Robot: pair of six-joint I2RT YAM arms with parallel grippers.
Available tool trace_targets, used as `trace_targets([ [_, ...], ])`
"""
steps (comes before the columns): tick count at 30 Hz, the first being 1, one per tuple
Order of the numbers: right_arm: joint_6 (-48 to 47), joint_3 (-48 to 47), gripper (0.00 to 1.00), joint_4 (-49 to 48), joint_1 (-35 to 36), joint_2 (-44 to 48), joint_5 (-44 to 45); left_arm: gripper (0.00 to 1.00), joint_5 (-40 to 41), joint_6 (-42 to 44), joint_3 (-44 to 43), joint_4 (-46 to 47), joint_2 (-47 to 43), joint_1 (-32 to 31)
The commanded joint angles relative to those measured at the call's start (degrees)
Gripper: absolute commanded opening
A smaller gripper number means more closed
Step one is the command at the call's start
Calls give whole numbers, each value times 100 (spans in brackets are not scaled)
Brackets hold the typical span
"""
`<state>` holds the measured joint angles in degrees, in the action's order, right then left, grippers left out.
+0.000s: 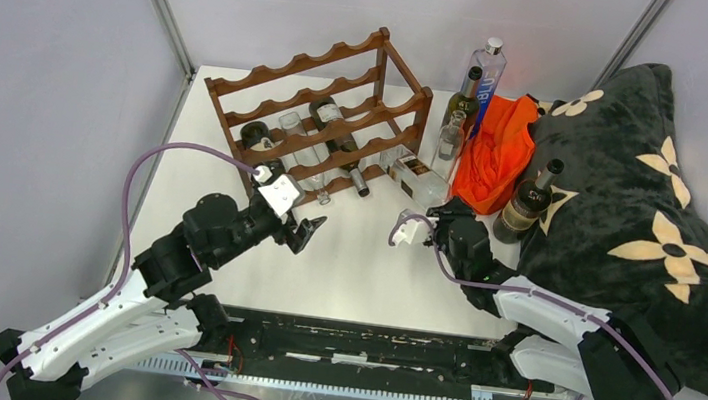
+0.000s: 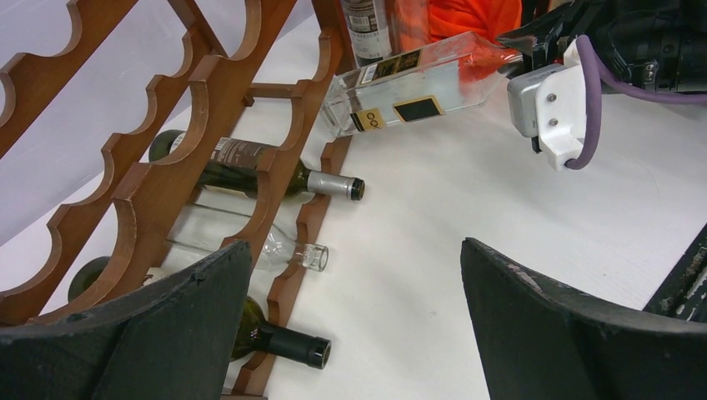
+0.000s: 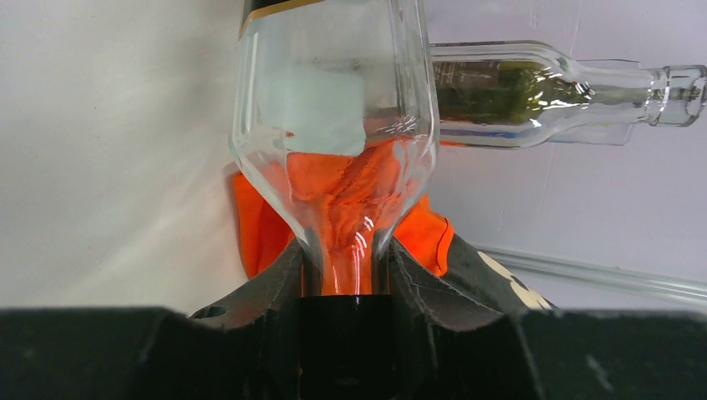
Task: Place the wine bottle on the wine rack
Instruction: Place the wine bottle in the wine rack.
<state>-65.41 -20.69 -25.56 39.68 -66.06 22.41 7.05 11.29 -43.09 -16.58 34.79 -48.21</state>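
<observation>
Glass is slippery, fragile; your right gripper (image 3: 346, 267) clenches the bottle (image 1: 415, 175) by its neck, rack (image 1: 381, 67) at ten o'clock. Left gripper (image 2: 354, 275) stands released.

Legible markings are few.

1. Tall clear bottle (image 1: 486, 74), standing at the rear of the tabletop: large blue capitals run down its side. "BL" can be made out; the rest is unclear.
2. Clear square bottle (image 2: 417, 87): black panels edged in gold, and a gold tag bearing two ring-shaped marks like "OO". Its finer print is unreadable.
3. Green bottle (image 2: 313, 180) lying in the wine rack (image 2: 167, 179): brownish label, print illegible.
4. Dark bottle (image 2: 367, 25) behind: label with fine lines, too small to read.
</observation>
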Motion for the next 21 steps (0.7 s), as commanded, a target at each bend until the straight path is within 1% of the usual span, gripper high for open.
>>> trace_targets([
  [1,257,-561,0,-1718,7,134,190,100,-123,-35,-16,293,-60,61],
  [5,264,-556,0,-1778,40,39,165,100,-183,-44,-19,304,-47,104],
  [12,214,-583,2,-2154,132,-433,434,100,-223,-48,-20,313,-42,144],
  [18,257,-754,3,-2049,186,-912,424,100,-252,-53,-7,307,-50,169],
  [21,291,-920,6,-2032,187,-1251,425,100,-303,-57,-9,318,-52,184],
])
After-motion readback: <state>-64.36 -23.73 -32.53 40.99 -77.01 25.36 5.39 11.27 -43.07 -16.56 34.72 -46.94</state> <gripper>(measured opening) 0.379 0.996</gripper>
